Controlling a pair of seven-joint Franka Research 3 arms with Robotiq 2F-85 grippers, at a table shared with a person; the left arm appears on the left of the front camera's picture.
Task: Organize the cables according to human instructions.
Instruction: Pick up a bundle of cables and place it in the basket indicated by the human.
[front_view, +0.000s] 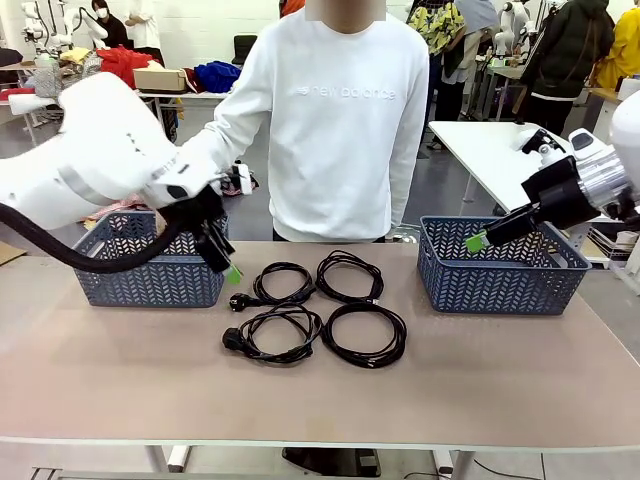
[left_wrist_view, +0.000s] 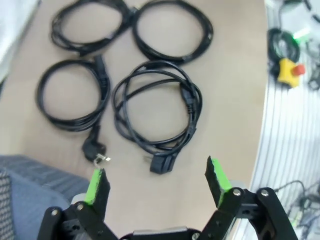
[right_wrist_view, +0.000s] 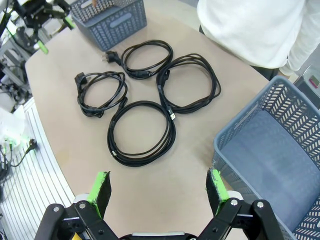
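The left gripper (left_wrist_view: 156, 172) hangs tilted down by the right end of the left basket (front_view: 150, 280), jaws spread and holding nothing; its wrist view shows two black plugs (left_wrist_view: 162, 162) just beyond its fingertips. The cables (front_view: 316, 305) lie as four coils on the table (front_view: 320, 400) between the baskets, with bare tabletop along the near edge. The right gripper (right_wrist_view: 158, 176), likewise spread, hovers at the left rim of the right basket (front_view: 500, 285).

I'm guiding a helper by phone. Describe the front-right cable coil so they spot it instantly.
Four black cable coils lie in a square on the table between two blue baskets. In the row nearer the robot, take the coil toward the right basket. Unlike its left neighbour, it shows no chunky plug sticking out.
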